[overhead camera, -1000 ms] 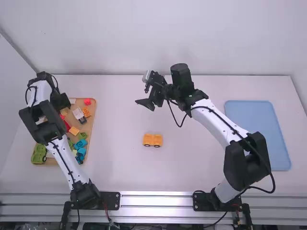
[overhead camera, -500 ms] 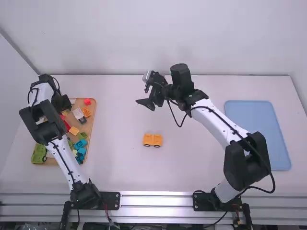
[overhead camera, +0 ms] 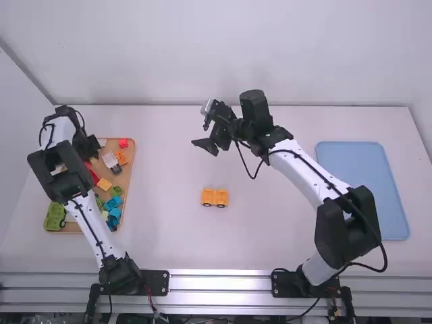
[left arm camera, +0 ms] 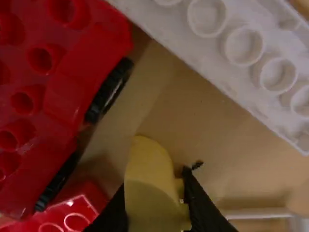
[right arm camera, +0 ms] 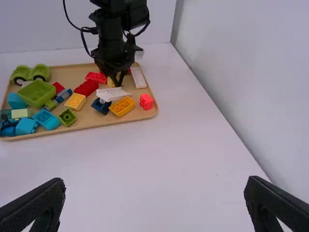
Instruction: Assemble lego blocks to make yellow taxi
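Over the tan tray (right arm camera: 84, 116), at the far left of the tabletop (overhead camera: 270, 229), sits the left gripper (overhead camera: 84, 142), its fingers closed in against the two sides of a yellow block (left arm camera: 149, 193). Just beside that block lie a red wheeled piece (left arm camera: 72, 82) and a white studded plate (left arm camera: 217, 53). The tray also holds blue, green, orange and red blocks, with a green wheeled piece (right arm camera: 31, 74) at one end. Near the middle of the tabletop, well apart from the tray, the orange-yellow wheeled piece (overhead camera: 208, 195) stands upright, dark wheels down. The right gripper (overhead camera: 208, 138) hangs nearer to the high camera than that piece, its fingers spread wide with nothing between them. A light-blue tray (overhead camera: 364, 189) lies at the far right.
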You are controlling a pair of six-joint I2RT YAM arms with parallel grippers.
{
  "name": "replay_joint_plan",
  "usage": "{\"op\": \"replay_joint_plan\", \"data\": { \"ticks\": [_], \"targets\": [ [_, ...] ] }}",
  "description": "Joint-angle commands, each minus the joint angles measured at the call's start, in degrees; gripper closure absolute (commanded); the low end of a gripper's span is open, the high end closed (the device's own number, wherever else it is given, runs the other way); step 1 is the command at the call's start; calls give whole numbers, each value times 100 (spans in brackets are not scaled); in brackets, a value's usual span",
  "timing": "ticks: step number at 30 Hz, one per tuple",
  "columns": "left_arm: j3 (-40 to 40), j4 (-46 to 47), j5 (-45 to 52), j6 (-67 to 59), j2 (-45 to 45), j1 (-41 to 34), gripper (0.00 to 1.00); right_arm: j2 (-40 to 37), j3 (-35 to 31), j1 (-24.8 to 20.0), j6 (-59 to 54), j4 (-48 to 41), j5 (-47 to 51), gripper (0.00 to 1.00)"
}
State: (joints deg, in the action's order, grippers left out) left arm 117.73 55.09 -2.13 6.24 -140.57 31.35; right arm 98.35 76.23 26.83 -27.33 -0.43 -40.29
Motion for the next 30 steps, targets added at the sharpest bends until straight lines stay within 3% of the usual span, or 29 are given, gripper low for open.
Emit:
{"op": "replay_joint_plan", "data": {
  "ticks": [1,4,9,13,17,19,23,28,30],
  "targets": [
    [199,212,-33,-7,17,15,91,-116,-13,-22,13,-2,-33,1],
    [343,398,-26,-9,278,15,98,-116,-13,-76,85,2,-33,1],
    [184,426,26,-13,1012,-15,98,-116,-13,-229,367,0,-35,1],
    [-599,15,24,-37,2076,-284,98,-116,-13,-356,603,4,-35,2],
    [-2194,-1191,205,-435,3464,-780,98,-116,-13,-439,658,-2,-35,1],
    [-3375,-2179,763,-951,4380,-1248,98,-116,-13,-439,656,-39,-46,2],
    [-4970,-3550,1578,-1738,5541,-2013,97,-114,-15,-439,651,-131,-223,1],
    [-6498,-5075,1725,-2872,6400,-3152,94,-114,-284,-544,796,-57,-448,2],
    [-7191,-6118,1438,-2702,6660,-3696,91,-114,-787,-710,1141,686,-1174,2]
  ]
}}
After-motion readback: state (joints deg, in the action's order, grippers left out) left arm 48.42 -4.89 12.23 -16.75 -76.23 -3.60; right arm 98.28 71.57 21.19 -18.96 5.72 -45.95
